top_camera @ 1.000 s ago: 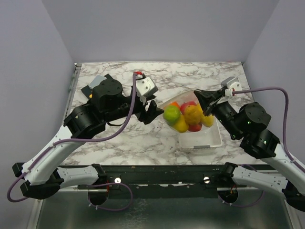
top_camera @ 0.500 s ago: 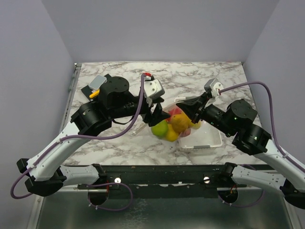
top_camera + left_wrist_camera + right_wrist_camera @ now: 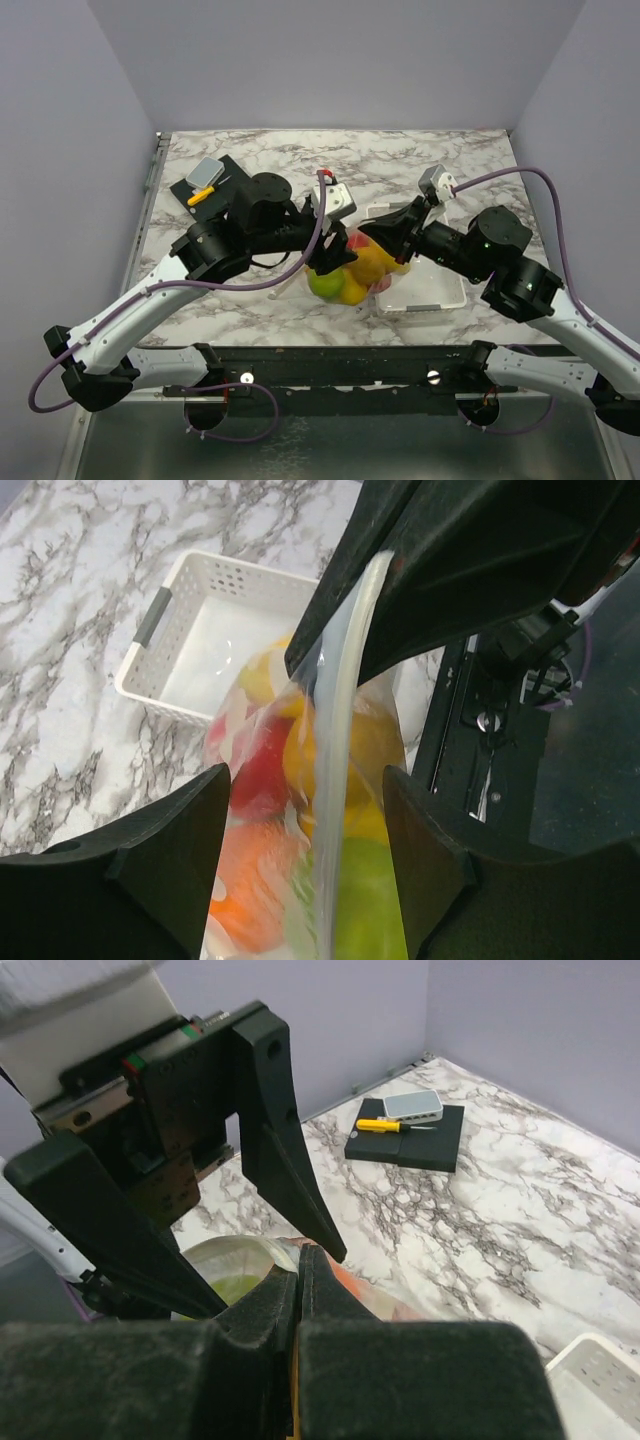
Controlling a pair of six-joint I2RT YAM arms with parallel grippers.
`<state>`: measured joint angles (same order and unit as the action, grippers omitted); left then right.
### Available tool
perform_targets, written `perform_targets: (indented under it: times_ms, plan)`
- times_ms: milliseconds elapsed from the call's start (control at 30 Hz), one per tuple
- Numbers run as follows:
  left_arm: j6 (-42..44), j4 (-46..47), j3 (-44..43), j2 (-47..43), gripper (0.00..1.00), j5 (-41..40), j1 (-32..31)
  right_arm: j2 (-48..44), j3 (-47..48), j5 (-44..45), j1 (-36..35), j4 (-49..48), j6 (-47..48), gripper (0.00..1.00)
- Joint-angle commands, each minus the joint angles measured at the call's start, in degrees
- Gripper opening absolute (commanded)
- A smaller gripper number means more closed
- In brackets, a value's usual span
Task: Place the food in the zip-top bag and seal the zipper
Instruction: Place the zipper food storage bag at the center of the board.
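Holding bag [image 3: 352,268] over the counter [image 3: 420,165] near tray [image 3: 432,296], food [image 3: 330,765] packed inside. Pinching zipper [image 3: 345,680] in right jaws, clenched tight; straddling the strip with left jaws, released and spread wide.

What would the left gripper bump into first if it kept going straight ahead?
Probably the bag; its zip edge sits between the left gripper's open fingers. The right gripper holds it beyond.

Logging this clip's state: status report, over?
Right end effector shut on clear floppy zip-top bag at its mouth; left end effector open, straddling the zip strip. Glossy toy fruits inside bag. White perforated plastic tray alongside, not obstructing.
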<state>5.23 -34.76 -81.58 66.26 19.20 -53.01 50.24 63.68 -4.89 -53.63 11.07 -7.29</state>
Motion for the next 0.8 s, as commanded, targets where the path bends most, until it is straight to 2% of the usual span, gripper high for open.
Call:
perform_targets:
  times_ms: [0,167,300,367,400,767]
  plan:
    - [0.43,1.53,1.73,-0.08,0.61,1.06,-0.35,0.33,2.53,-2.52,0.10,-4.24,-1.37,0.01]
    - [0.65,1.72,1.84,1.33,0.45,1.10,-0.34,0.56,3.03,-2.72,0.10,-4.06,-1.33,0.01]
    - [0.75,1.72,1.82,1.72,0.23,1.85,-0.34,0.69,3.12,-2.74,0.10,-3.91,-1.35,0.01]
    - [0.75,1.72,1.78,1.76,0.05,2.04,-0.34,0.82,3.12,-2.68,0.10,-3.74,-1.30,0.01]
    - [0.82,1.72,1.70,1.82,0.00,1.98,-0.34,0.83,3.07,-2.55,0.10,-3.69,-1.29,0.01]
    - [1.01,1.98,1.25,1.94,0.00,-2.39,-0.36,0.04,3.19,0.80,0.10,-1.98,-0.73,0.02]
